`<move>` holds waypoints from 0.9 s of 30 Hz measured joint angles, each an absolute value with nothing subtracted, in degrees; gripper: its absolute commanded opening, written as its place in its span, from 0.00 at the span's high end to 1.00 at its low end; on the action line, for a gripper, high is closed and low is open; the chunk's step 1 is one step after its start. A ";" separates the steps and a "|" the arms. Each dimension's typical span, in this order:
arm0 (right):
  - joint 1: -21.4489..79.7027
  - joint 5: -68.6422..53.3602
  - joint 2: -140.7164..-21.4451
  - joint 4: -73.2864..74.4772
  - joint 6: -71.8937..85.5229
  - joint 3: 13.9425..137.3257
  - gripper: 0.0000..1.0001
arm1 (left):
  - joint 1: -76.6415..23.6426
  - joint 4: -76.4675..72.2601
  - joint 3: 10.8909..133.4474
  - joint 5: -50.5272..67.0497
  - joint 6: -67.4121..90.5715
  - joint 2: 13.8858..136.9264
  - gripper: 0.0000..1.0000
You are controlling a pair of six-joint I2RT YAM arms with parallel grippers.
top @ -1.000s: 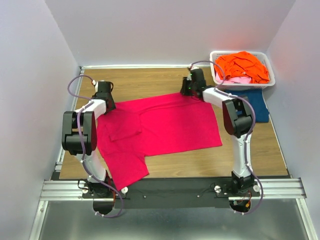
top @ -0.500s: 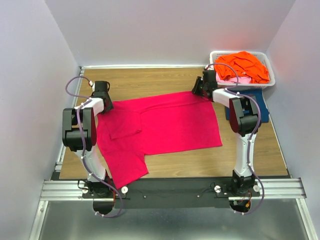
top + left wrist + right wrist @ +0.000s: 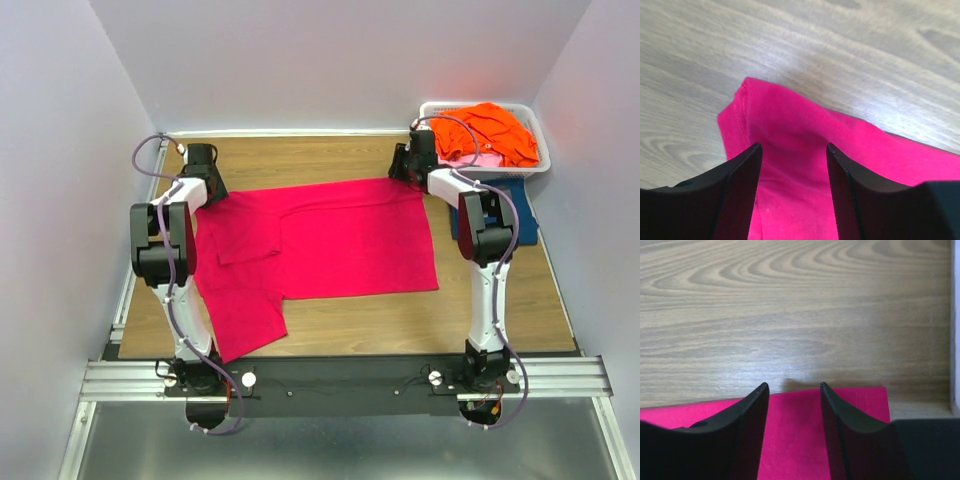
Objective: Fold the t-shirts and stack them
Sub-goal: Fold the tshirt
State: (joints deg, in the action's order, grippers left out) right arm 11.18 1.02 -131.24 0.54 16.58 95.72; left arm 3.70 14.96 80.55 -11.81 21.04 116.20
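The magenta-pink t-shirt (image 3: 330, 240) lies spread flat on the wooden table, with one sleeve folded over near the left. My left gripper (image 3: 210, 190) is at its far left corner. In the left wrist view it (image 3: 792, 145) is open, with the pink cloth (image 3: 790, 150) lying between the jaws. My right gripper (image 3: 405, 177) is at the far right corner. In the right wrist view it (image 3: 792, 385) is open over the shirt's hem (image 3: 795, 405). An orange shirt (image 3: 485, 130) and a pale pink one (image 3: 482, 158) lie in the basket. A dark blue shirt (image 3: 517, 210) lies folded at the right.
The white plastic basket (image 3: 490, 172) stands at the back right corner, close to my right gripper. The walls enclose the table on the left, back and right. Bare wood (image 3: 300, 155) shows beyond the shirt and along the near edge (image 3: 400, 320).
Both grippers moved toward the back and further apart, the right one toward the basket. The shirt's far edge went with them and now lies straighter and flatter.
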 measured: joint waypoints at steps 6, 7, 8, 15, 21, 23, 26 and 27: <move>11.20 -2.48 -127.76 2.98 12.75 95.92 0.42 | 3.70 15.97 78.13 -12.01 21.26 107.18 0.27; 11.27 -3.18 -126.34 3.16 12.36 95.39 0.42 | 3.70 16.14 76.44 -12.10 21.23 103.31 0.24; 11.27 -4.25 -124.53 3.01 12.21 94.35 0.41 | 3.73 16.23 75.07 -12.14 21.26 100.38 0.21; 11.88 -10.13 -104.57 1.85 13.32 80.14 0.39 | 3.81 16.64 57.91 -12.12 23.51 76.40 0.15; 12.10 -10.87 -92.79 2.57 15.99 65.06 0.43 | 3.86 21.63 47.79 -11.92 26.63 69.23 0.22; 12.10 -11.53 -90.54 3.01 16.93 60.25 0.45 | 3.97 22.90 45.28 -11.60 27.83 67.68 0.31; 12.10 -13.34 -88.51 4.10 18.11 55.27 0.47 | 4.08 23.75 42.65 -11.05 29.52 65.60 0.44; 12.10 -14.13 -88.31 4.10 18.50 54.35 0.47 | 4.08 23.73 42.11 -10.72 29.98 65.28 0.45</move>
